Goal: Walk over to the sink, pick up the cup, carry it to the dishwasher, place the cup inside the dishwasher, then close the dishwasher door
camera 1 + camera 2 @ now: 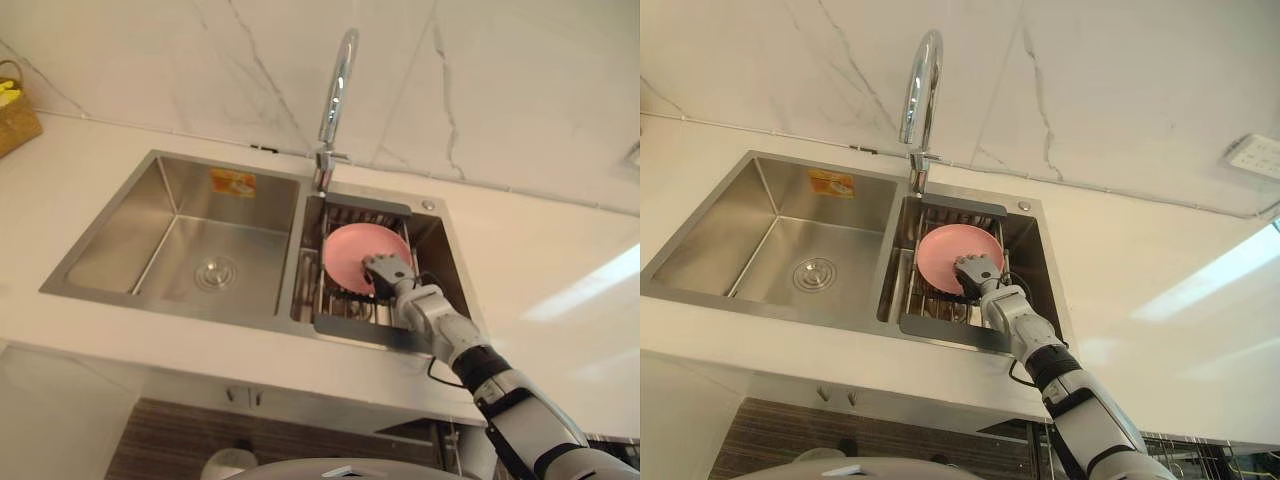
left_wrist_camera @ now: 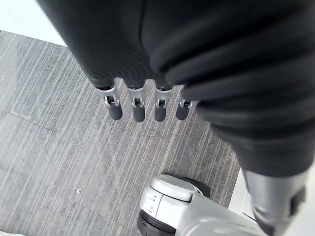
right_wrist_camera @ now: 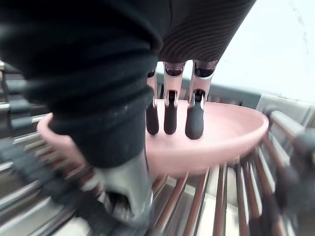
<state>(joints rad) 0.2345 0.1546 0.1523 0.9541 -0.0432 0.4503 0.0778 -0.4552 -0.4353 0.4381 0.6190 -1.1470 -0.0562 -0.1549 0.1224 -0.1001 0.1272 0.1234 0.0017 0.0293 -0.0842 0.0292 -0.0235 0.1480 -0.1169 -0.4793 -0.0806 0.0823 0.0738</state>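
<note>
A shallow pink cup rests tilted in the wire dish rack in the right basin of a steel sink. My right hand is at the cup's near rim. In the right wrist view its fingers hang fairly straight over the rim into the pink cup, and the thumb lies outside below the rim, with no clamp on it. The cup still sits on the rack bars. My left hand hangs with straight fingers above a grey striped floor.
A tall chrome faucet rises behind the divider between the basins. The left basin holds only its drain. White countertop surrounds the sink, with a woven basket at the far left and a marble wall behind.
</note>
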